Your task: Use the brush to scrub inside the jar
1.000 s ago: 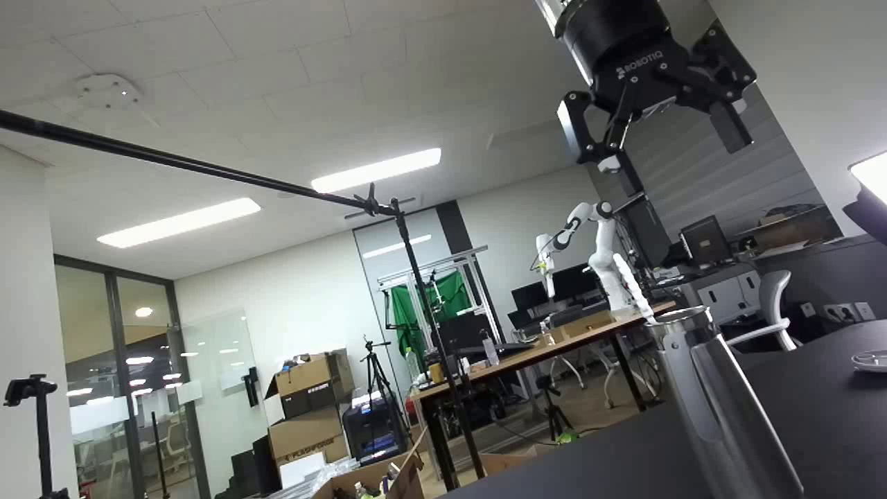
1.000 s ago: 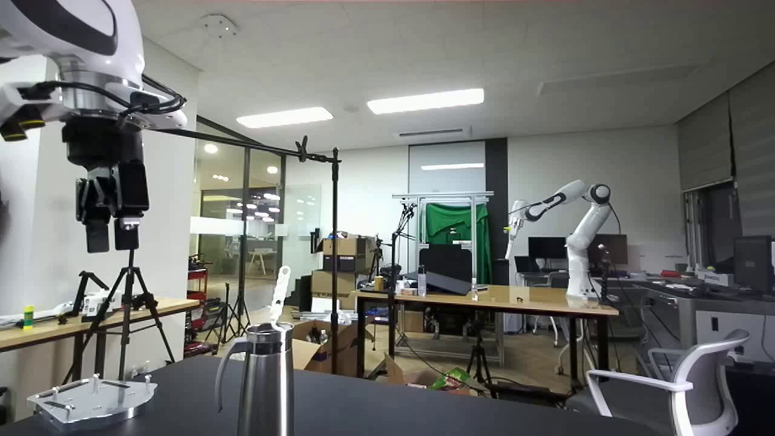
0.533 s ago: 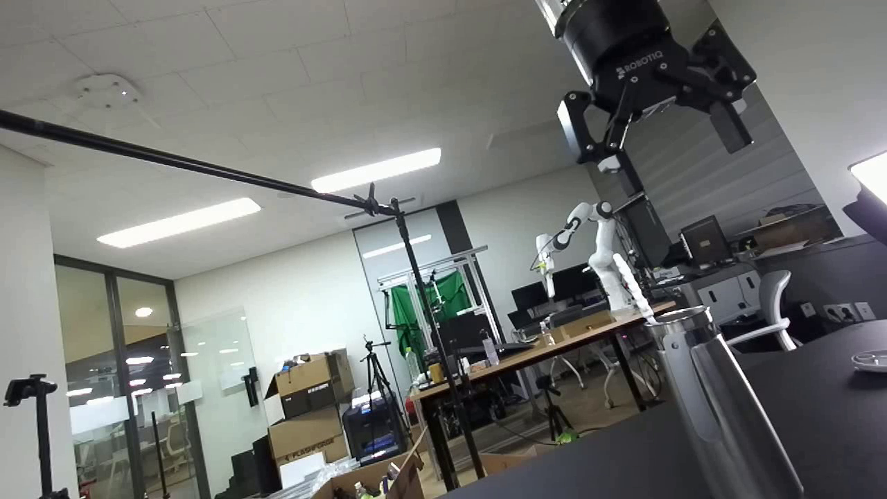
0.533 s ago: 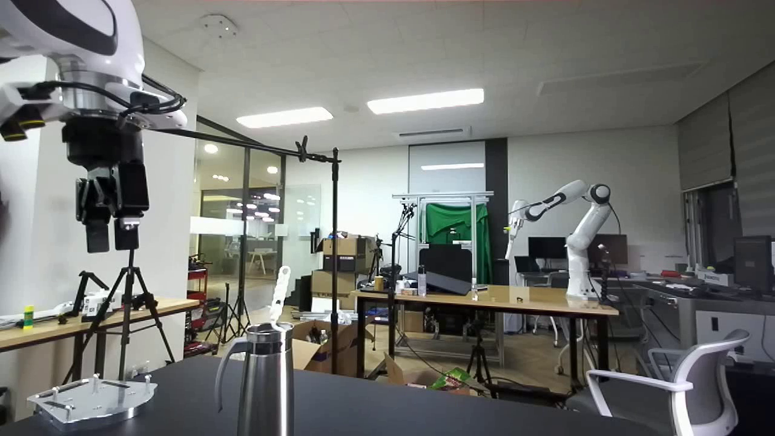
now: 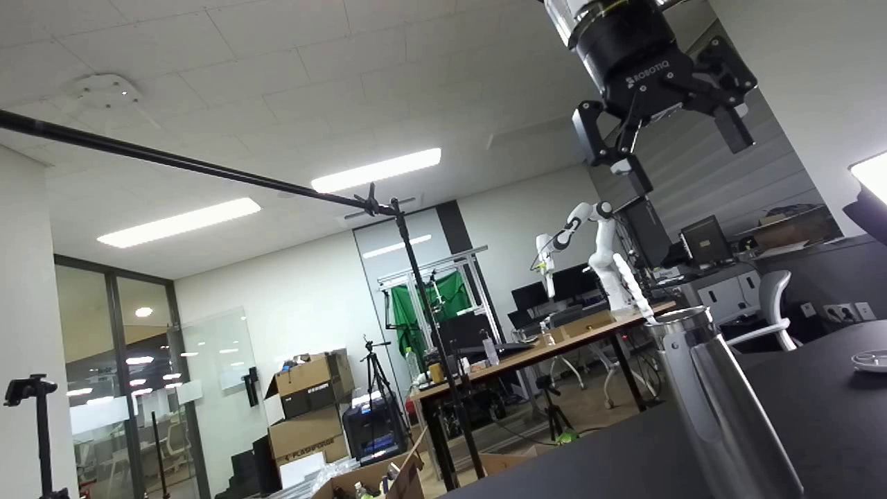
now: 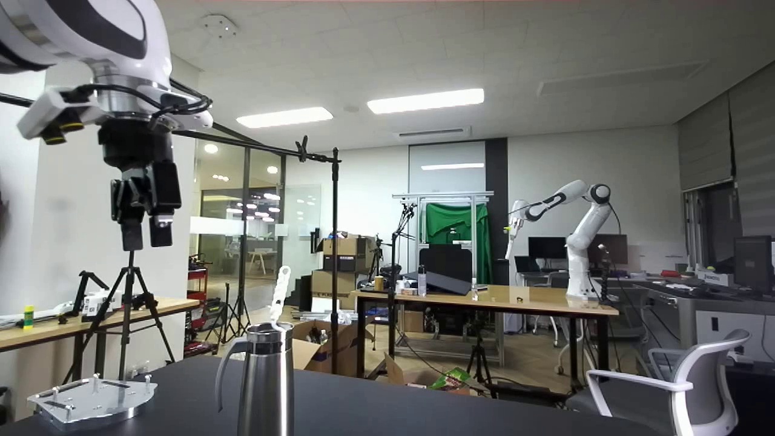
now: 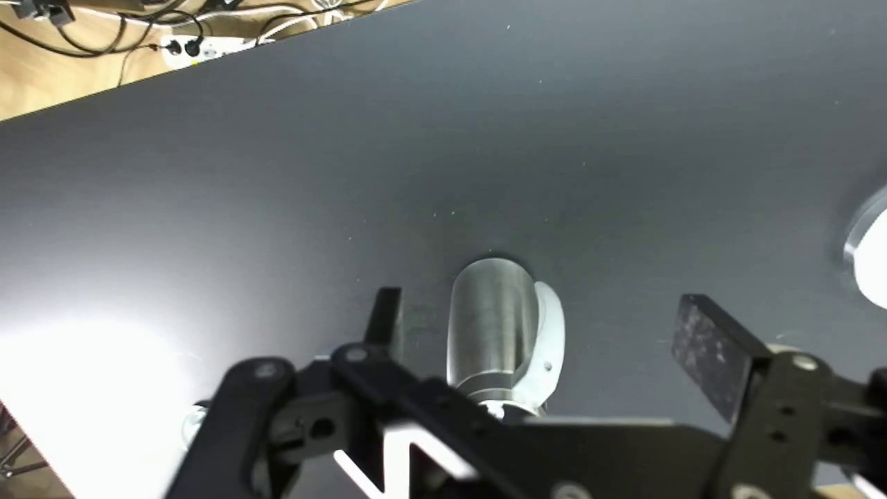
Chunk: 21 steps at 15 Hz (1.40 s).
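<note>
At upper right in an exterior view the fingers (image 5: 639, 176) are spread wide, higher than the jar (image 5: 729, 423) at lower right. The brush (image 6: 280, 295) (white, its upper part showing) leans from the jar's mouth, lower left in an exterior view. In the wrist view the jar stands on the dark bench (image 7: 277, 173).

The arm (image 6: 156, 57) is white, its ROBOTIQ-lettered tool (image 5: 692, 162) black.

Jar (image 7: 490, 319) in all views — wrist downward, both exterior low
</note>
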Motion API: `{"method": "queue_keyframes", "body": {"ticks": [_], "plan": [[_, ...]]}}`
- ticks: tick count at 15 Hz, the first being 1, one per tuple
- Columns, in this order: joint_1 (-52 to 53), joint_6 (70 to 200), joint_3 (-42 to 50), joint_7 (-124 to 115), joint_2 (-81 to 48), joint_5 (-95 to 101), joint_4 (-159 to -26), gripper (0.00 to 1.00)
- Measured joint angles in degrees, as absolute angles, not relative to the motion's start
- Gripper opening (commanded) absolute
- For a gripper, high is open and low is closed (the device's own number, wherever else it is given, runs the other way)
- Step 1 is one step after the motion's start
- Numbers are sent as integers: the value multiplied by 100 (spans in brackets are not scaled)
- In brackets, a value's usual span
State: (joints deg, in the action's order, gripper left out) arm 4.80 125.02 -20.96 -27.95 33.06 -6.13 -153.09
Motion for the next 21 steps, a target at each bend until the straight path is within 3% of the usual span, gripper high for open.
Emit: {"method": "queue_keyframes", "body": {"ticks": [8, 18, 19, 21], "plan": [[-355, 12620, -1639, -3148, 1135, 242, -13404, 100], [410, 12152, -817, -5049, -1618, -125, -10780, 100], [476, 12136, -750, -5112, -1761, -253, -10673, 75], [571, 12103, -639, -5183, -1979, -480, -10513, 68]]}}
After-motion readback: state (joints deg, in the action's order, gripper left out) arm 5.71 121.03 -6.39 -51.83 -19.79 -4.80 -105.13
